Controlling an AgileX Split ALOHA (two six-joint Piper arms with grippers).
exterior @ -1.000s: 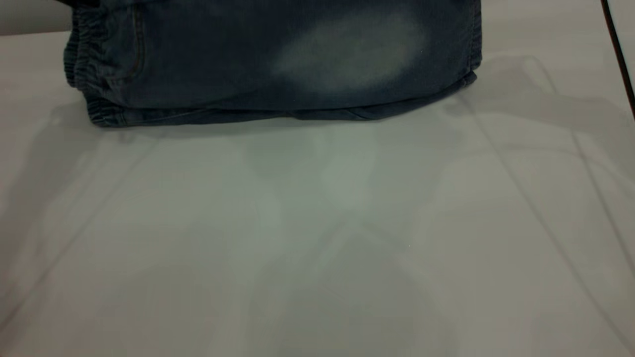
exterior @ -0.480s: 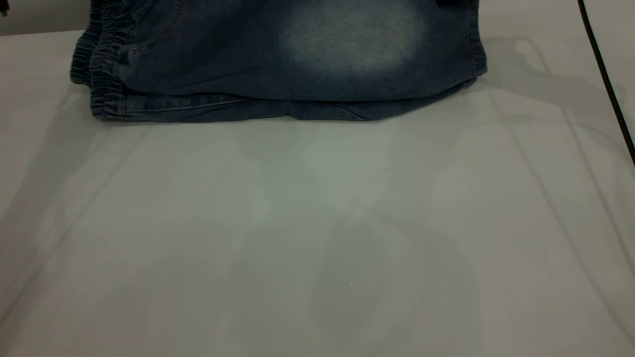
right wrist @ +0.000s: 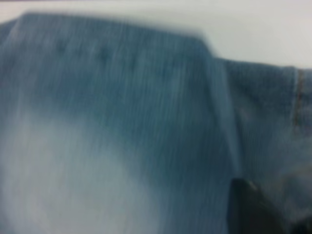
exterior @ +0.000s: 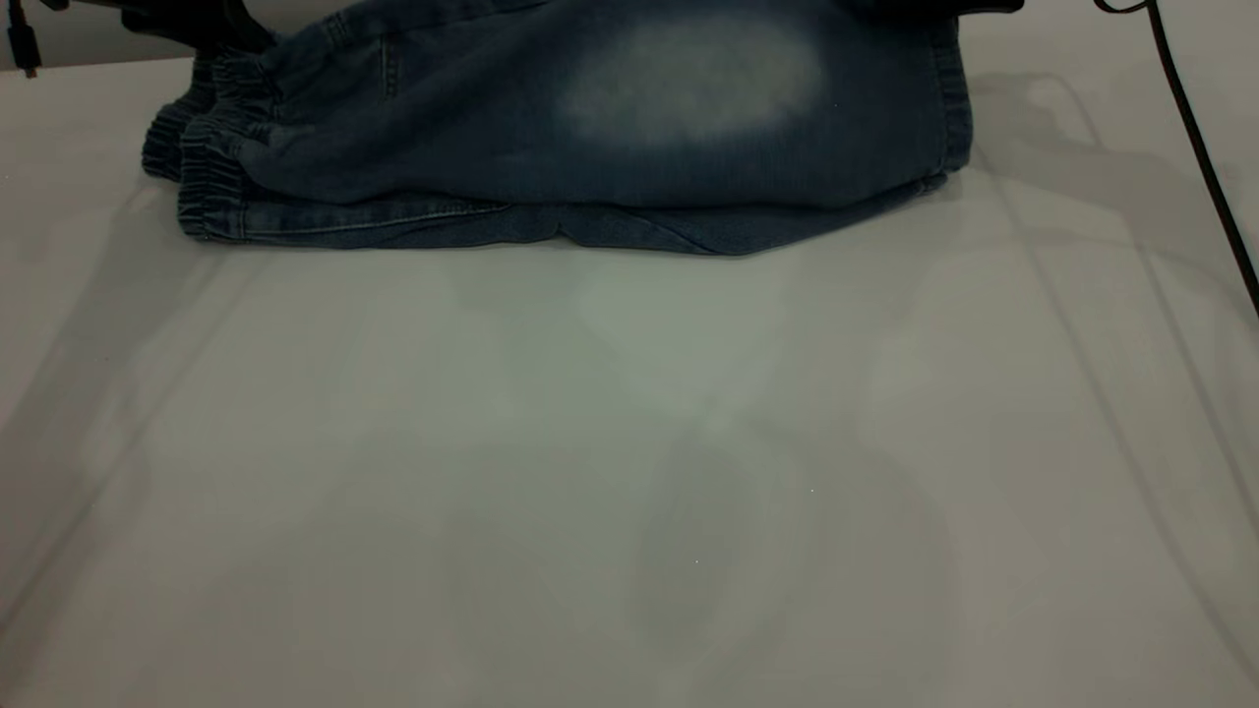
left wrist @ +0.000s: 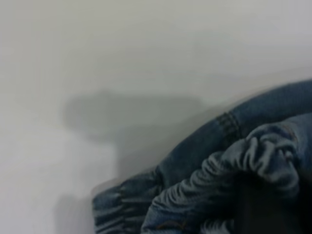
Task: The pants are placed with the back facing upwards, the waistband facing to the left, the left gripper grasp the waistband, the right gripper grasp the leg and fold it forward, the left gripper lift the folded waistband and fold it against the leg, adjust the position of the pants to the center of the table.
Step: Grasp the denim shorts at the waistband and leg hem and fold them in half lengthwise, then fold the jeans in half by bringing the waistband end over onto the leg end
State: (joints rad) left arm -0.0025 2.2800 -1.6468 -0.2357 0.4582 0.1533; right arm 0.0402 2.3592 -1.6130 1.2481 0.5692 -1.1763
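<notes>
The blue denim pants (exterior: 551,167) lie folded lengthwise at the far side of the table (exterior: 629,472). The ruffled waistband (exterior: 207,187) is at the left. The leg (exterior: 689,79) with the pale faded patch forms the top layer, its hem at the right. My left gripper (exterior: 197,25) is a dark shape at the waistband's far corner. In the left wrist view it (left wrist: 263,207) is shut on the gathered waistband (left wrist: 219,170). My right gripper (exterior: 934,5) sits at the hem's far corner. In the right wrist view a dark finger (right wrist: 246,207) is wrapped in the leg's denim (right wrist: 122,122).
A black cable (exterior: 1205,157) runs down the right edge of the exterior view. The pale tabletop stretches wide in front of the pants, crossed by faint arm shadows. A lower denim layer (exterior: 443,226) sticks out along the near edge of the fold.
The top denim layer has come down onto the lower layer and settled flatter. The waistband end has stayed at the left and more of both grippers has come into view at the upper edge.
</notes>
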